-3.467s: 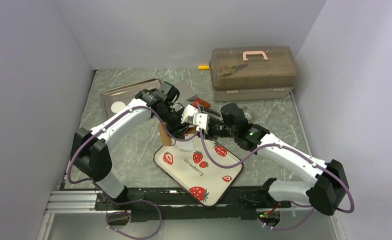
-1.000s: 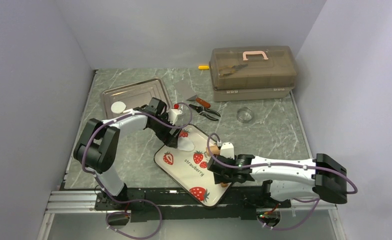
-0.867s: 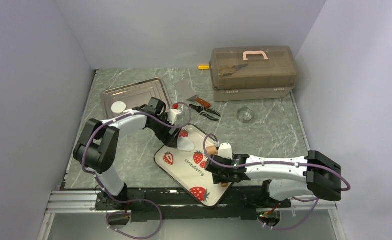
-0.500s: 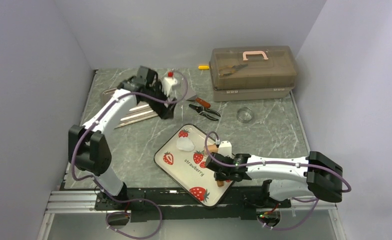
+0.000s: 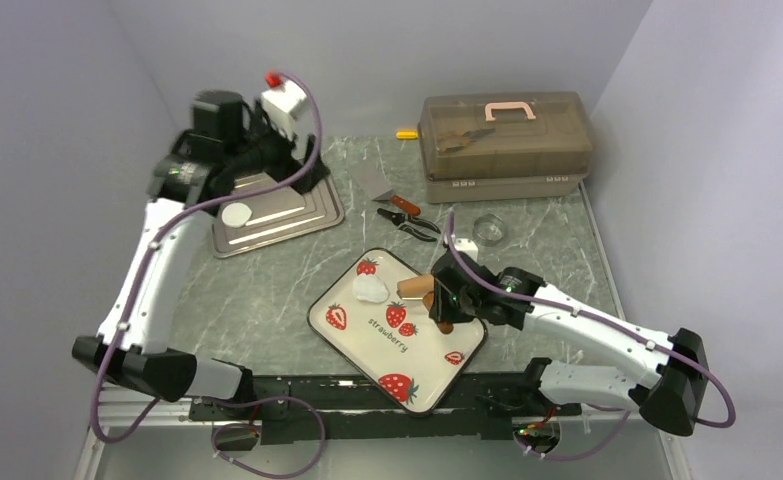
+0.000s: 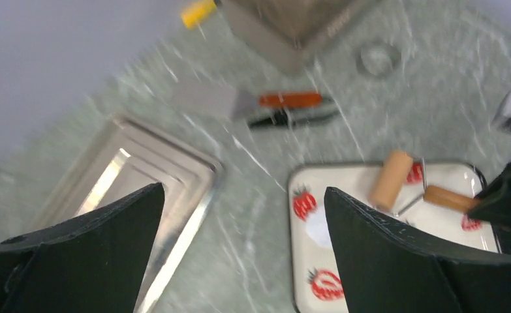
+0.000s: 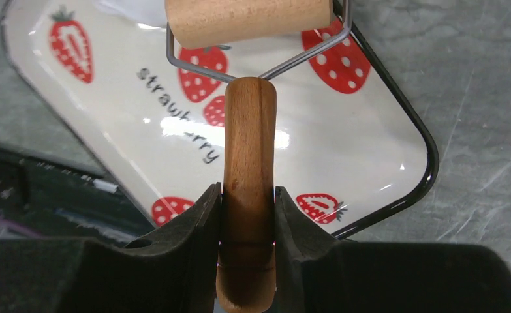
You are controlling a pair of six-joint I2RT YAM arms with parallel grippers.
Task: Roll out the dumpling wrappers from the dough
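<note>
A small white lump of dough (image 5: 371, 289) lies on the strawberry plate (image 5: 367, 338) at its far left part. My right gripper (image 5: 447, 302) is shut on the wooden handle (image 7: 249, 163) of the roller. The roller's cylinder (image 5: 415, 288) hovers right beside the dough. The dough's edge shows at the top of the right wrist view (image 7: 132, 10). One round white dumpling wrapper (image 5: 236, 214) lies in the metal tray (image 5: 297, 215). My left gripper (image 5: 307, 178) is open and empty, raised high over the tray; from there I see the dough (image 6: 318, 228), roller (image 6: 389, 180) and plate (image 6: 344, 189).
A brown toolbox (image 5: 504, 135) stands at the back right with a yellow item (image 5: 406, 134) beside it. A scraper (image 5: 372, 178), black-handled pruners (image 5: 407, 215) and a clear round ring (image 5: 488, 229) lie between toolbox and plate. Grey walls enclose the left, back and right sides.
My left gripper left the dough on the plate and rose to the back left over the tray. My right gripper carried the roller down over the plate, beside the dough.
</note>
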